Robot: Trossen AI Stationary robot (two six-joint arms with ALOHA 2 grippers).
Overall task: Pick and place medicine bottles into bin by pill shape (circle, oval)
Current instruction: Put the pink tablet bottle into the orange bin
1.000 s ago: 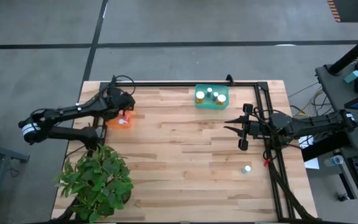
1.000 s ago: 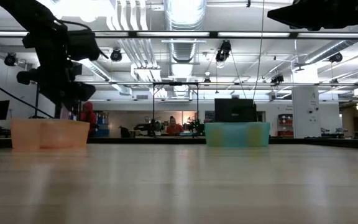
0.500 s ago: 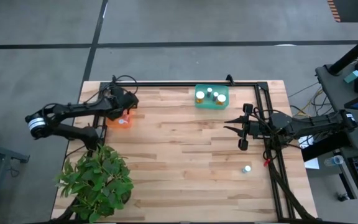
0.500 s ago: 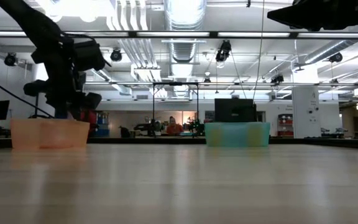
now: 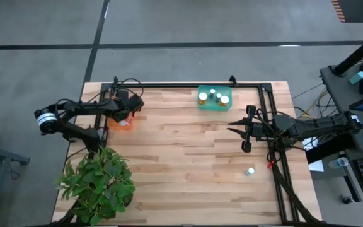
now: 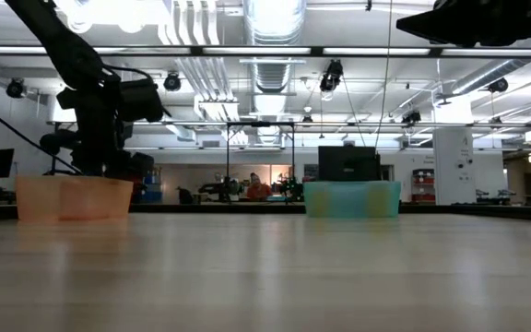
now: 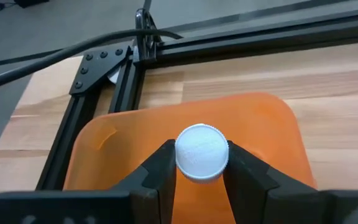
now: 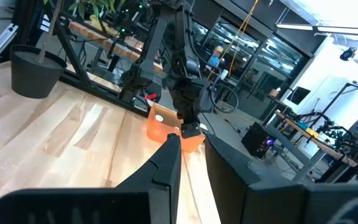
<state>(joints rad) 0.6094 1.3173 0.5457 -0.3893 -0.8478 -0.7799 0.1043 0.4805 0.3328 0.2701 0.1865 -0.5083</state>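
High view gives me two bins, orange bin [image 5: 120, 122] and green bin [image 5: 215, 97], four bottles inside green, one loose bottle [image 5: 250, 171]. Left gripper [image 7: 199, 168] pinches a white-capped bottle [image 7: 202, 152] above orange; its body is hidden. Right gripper [image 5: 239, 130] nearly closed, empty.

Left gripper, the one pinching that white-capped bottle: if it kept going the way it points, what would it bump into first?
Probably the orange bin. The left gripper holds the medicine bottle right above it, though depth is hard to judge.

Overhead, table-level, two wrist views
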